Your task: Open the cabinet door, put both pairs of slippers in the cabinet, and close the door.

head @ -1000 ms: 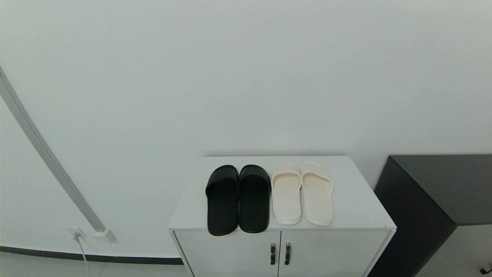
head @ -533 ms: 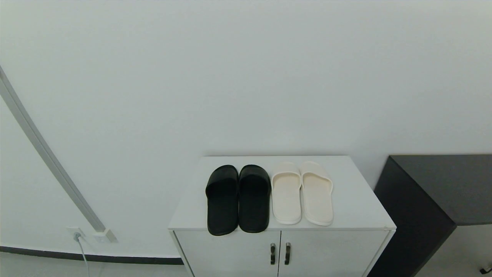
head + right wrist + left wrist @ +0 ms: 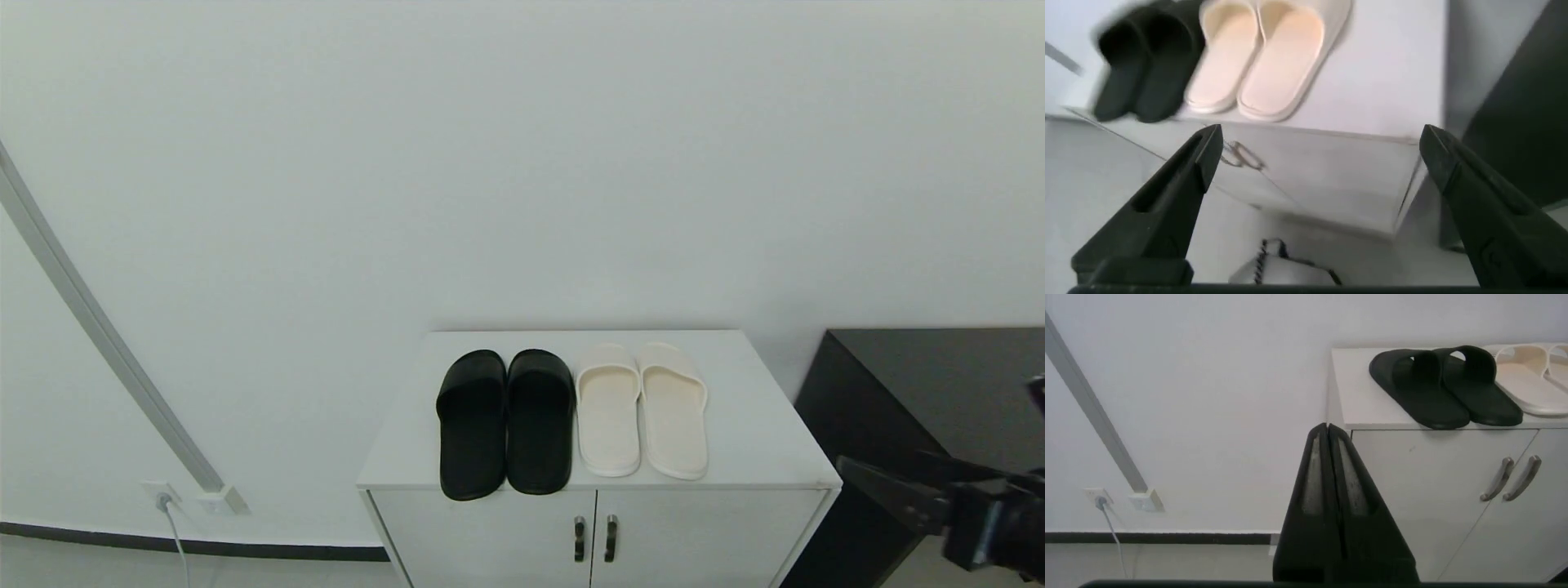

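A plain white wall stands behind a white cabinet with a flat top. Two pairs of slippers lie on that top, four slippers in all. The pair of black rubber slippers is on the left and the pair of cream rubber slippers is on the right. The two pairs sit just beside each other, toes to the wall. The black heels poke a little over the front edge. The cream heels stop just short of it. There is bare top on both sides and behind the toes.

The cabinet has two doors, and both are closed. Two dark handles stand side by side where the doors meet.

The right gripper is low on the right, near the cabinet's right corner but not touching it. Its fingers are spread wide with nothing between them. The left gripper is to the left of the cabinet, below its top. Its fingers are pressed together and grasp nothing.

A big black cabinet stands close on the right. On the left, a grey strip slants down the wall to a socket with a cable.
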Robot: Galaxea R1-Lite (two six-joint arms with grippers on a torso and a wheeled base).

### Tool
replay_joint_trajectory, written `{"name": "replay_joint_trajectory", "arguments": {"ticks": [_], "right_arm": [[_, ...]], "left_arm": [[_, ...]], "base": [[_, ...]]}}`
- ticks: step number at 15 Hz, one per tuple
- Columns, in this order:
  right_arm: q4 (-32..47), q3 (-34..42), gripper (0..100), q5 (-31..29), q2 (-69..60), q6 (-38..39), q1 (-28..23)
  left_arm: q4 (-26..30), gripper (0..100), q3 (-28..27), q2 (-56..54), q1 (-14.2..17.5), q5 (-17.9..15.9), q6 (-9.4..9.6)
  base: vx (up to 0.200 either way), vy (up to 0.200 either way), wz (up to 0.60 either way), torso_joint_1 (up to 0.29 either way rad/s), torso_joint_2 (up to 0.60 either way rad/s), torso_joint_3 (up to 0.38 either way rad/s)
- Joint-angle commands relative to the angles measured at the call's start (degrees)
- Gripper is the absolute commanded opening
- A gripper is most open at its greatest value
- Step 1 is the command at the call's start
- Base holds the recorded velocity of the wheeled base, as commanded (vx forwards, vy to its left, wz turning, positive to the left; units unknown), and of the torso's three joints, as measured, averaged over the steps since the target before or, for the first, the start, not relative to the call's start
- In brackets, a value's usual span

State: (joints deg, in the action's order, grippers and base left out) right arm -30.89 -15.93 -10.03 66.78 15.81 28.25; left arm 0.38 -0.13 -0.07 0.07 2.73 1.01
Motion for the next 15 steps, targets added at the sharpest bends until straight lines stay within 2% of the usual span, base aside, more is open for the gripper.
{"name": "replay_joint_trajectory", "arguments": {"ticks": [1,4,10,15], "right_arm": [[-8.9,-6.6,100,-7.2,20.6,4.1,10.1],[-11.5,-14.7,100,-11.9,29.1,4.2,11.6],[-7.8,-27.6,100,-20.2,37.2,3.8,13.1],[-7.2,-33.7,100,-23.2,42.6,2.7,13.8]], "left_arm": [[0.1,0,0.0,0.1,0.0,-0.2,0.13],[0.1,0,0.0,0.1,0.0,-0.2,-0.57],[0.1,0,0.0,0.1,0.0,-0.3,-0.48],[0.1,0,0.0,0.1,0.0,-0.3,-0.48]], "base": [[0.000,0.000,0.00,0.000,0.00,0.000],[0.000,0.000,0.00,0.000,0.00,0.000],[0.000,0.000,0.00,0.000,0.00,0.000],[0.000,0.000,0.00,0.000,0.00,0.000]]}}
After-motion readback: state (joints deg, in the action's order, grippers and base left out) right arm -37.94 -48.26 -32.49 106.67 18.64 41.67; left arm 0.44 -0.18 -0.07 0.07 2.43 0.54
